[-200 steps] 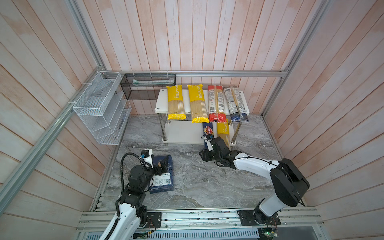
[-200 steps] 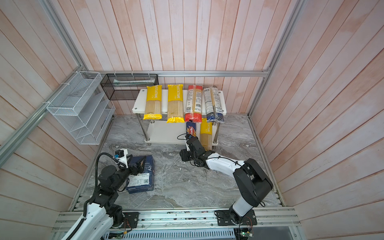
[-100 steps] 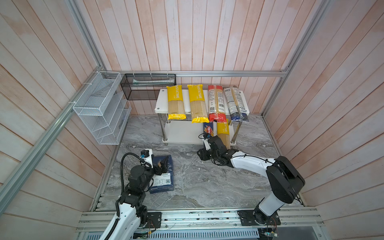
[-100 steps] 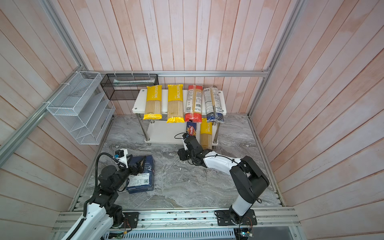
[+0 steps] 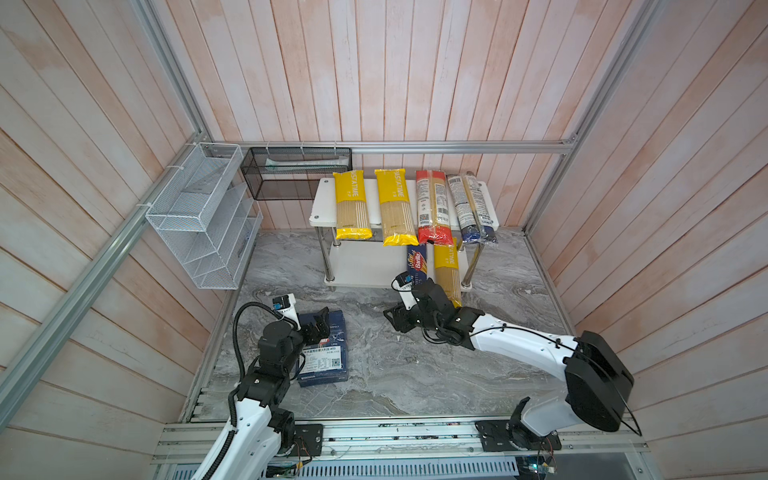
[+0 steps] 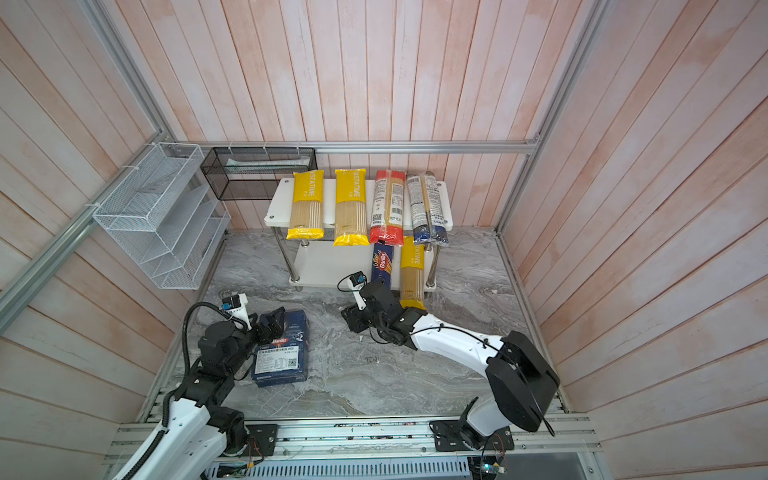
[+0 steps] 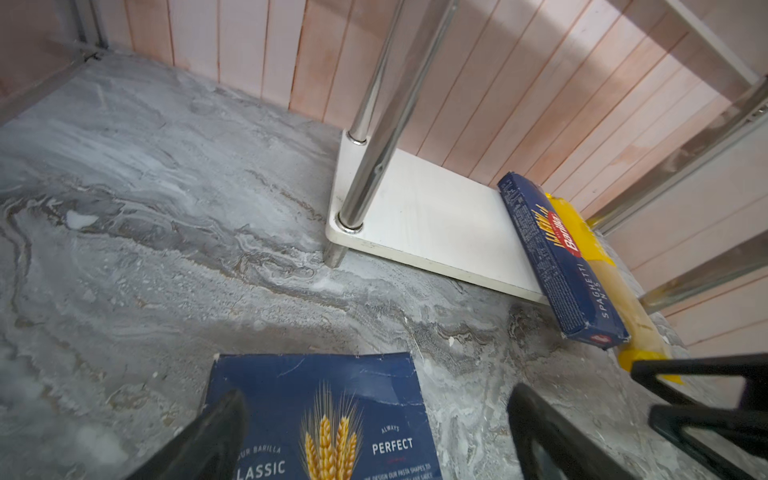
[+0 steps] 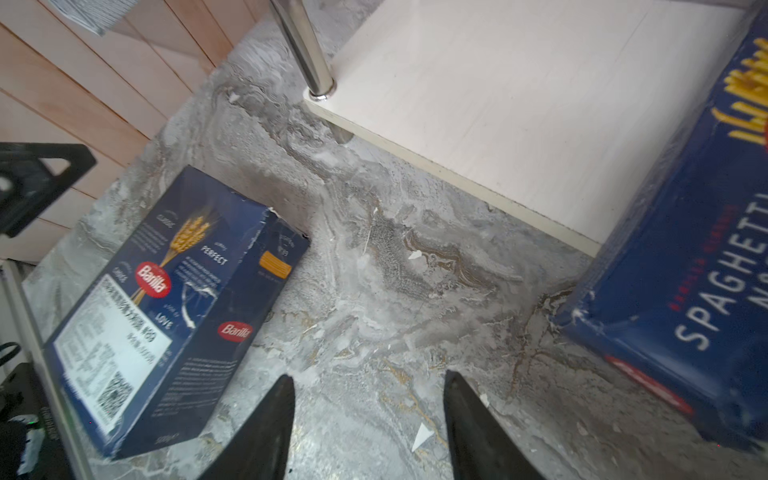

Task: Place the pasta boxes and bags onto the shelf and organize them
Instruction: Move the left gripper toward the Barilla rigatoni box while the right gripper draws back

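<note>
My left gripper [image 5: 319, 323] hangs spread over the wide box [image 5: 328, 357], which lies flat before the shelf [image 5: 361, 266], long axis toward it. My right gripper [image 8: 368, 380], spread and empty, is farther from the box.

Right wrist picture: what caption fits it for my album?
Open right gripper above the marble table, between the wide pasta box and the spaghetti box on the shelf.

Marble floor [image 5: 395, 374]: shelf [image 5: 322, 203], wide Barilla box [image 5: 328, 357].
</note>
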Controlling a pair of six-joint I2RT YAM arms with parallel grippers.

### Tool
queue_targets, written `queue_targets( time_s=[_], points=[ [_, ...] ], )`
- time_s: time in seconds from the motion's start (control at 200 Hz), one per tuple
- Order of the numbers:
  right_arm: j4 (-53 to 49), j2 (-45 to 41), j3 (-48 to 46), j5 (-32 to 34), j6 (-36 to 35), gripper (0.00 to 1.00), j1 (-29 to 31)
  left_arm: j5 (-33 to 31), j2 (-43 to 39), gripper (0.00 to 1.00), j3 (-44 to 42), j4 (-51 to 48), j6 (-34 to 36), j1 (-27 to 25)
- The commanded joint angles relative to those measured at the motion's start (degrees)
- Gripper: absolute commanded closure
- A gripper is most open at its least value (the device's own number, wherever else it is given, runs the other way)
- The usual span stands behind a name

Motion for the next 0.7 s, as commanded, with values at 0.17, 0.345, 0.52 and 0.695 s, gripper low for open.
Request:
queue_targets(
  time_s=[0.17,0.345,0.52,0.695],
  points=[
    [-1.2,-12.5,-9.8,-5.5,0.1,0.4,0.4,-6.6,3.8,0.0,8.3,-13.3,-5.9,2.0],
    [-0.4,-22.1,-15.6,-7.5,1.1,0.39,0.5,-3.6,7.0,0.0,8.6,-12.8,-6.6,5.0],
    [-2.1,-31.0,-20.2,-5.1,2.2,0.39,0.6,-1.0,9.3,0.0,6.9,-11.7,-7.2,7.9],
    [-2.6,-36.0,-23.1,-4.0,3.1,0.38,0.6,3.2,10.7,0.0,4.5,-7.9,-8.8,10.0]
  ],
)
